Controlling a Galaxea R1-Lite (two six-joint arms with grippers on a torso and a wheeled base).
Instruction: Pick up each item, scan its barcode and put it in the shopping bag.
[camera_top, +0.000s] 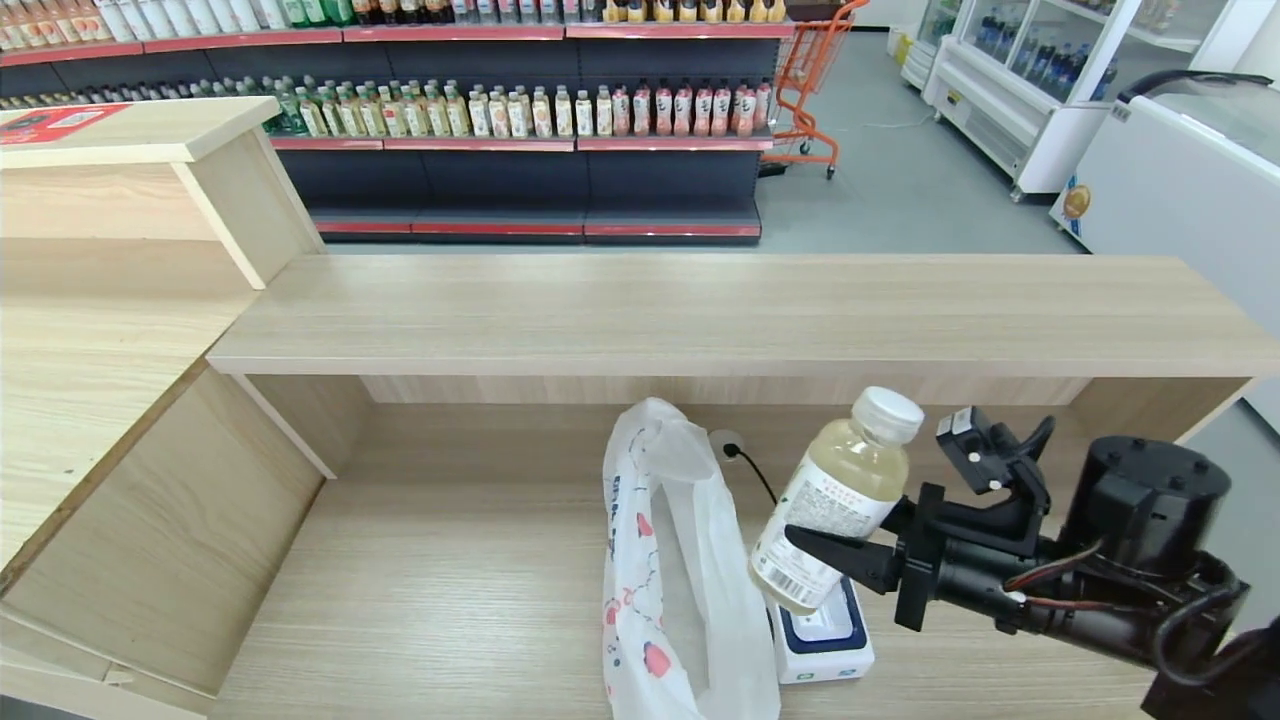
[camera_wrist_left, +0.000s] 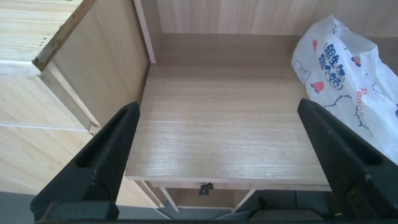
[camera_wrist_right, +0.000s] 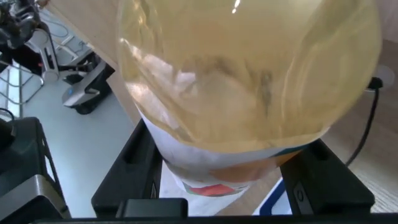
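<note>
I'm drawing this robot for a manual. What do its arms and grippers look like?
The left gripper and right gripper have matte black fingers that taper to wedge-like tips. The right arm is black too, with a rounded cylindrical joint housing, thin red cables looped along the wrist, and a small black block bearing white marks.

A shop: shelves (camera_top: 520, 110) lined with bottled drinks, an orange trolley (camera_top: 815, 75), glass-fronted chillers (camera_top: 1040, 70) and a chest freezer (camera_top: 1190, 160) stand beyond a wooden checkout counter (camera_top: 700, 310).
</note>
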